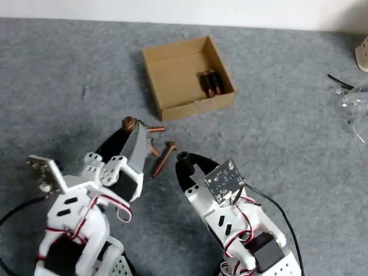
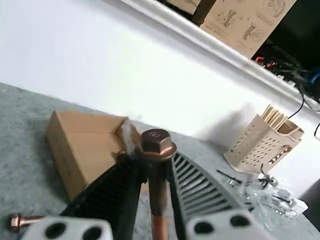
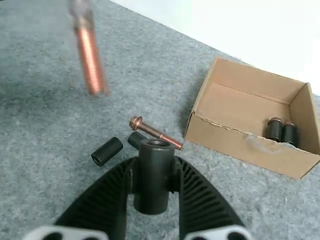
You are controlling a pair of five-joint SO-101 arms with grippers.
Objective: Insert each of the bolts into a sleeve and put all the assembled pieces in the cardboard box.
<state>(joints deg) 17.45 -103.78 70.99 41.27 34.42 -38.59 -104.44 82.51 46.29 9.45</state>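
Copper bolt (image 2: 158, 146), head up, sat clamped in the left claw (image 2: 153, 165); the right claw (image 3: 153, 162) gripped a black sleeve (image 3: 153, 186) bore-up, likely for mating. Two assembled pieces (image 1: 210, 84) lay in the cardboard box (image 1: 198, 107), upper centre.

One high camera, two wrist-mounted.
The high view looks down on the bench (image 1: 287, 115); the wrist views sit close behind the left pincer (image 2: 154, 160) and right pincer (image 3: 153, 167), both facing the cardboard box (image 1: 178, 75), shared by all three.
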